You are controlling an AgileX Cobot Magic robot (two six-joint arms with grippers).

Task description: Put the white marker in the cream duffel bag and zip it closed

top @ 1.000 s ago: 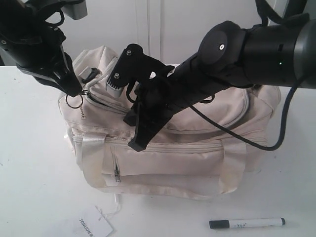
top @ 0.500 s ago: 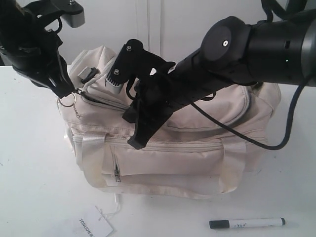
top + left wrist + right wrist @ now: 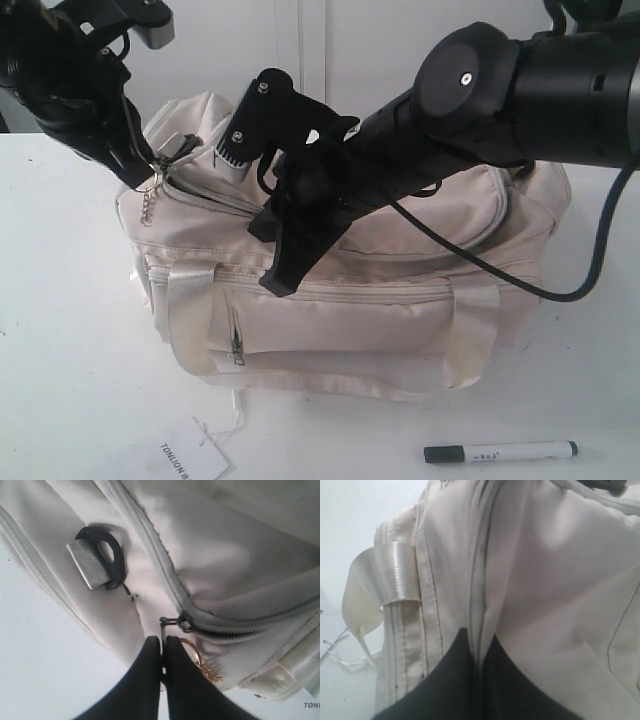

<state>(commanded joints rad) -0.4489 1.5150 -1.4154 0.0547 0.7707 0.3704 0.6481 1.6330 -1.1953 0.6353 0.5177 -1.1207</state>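
Note:
The cream duffel bag (image 3: pixel 400 320) stands mid-table, its front pocket toward the exterior camera. My left gripper (image 3: pixel 150 175) is at the bag's left end, shut on the thin metal zipper pull (image 3: pixel 163 630) of the top zipper. The gold ring (image 3: pixel 194 654) and chain hang beside the fingers. My right gripper (image 3: pixel 278 288) reaches down over the bag's front, and in the right wrist view this gripper (image 3: pixel 479 637) is shut on a fold of bag fabric (image 3: pixel 560 580). The white marker (image 3: pixel 500 452) with a black cap lies on the table in front of the bag, to the right, apart from both grippers.
A white paper hang tag (image 3: pixel 190 462) with string lies at the front left of the white table (image 3: pixel 60 350). A shiny strap handle (image 3: pixel 395 575) loops beside the right fingers. A black D-ring with a grey strap (image 3: pixel 100 557) sits near the zipper's end.
My left gripper has stayed almost in place at the zipper pull. The right arm has barely moved. The marker stayed put.

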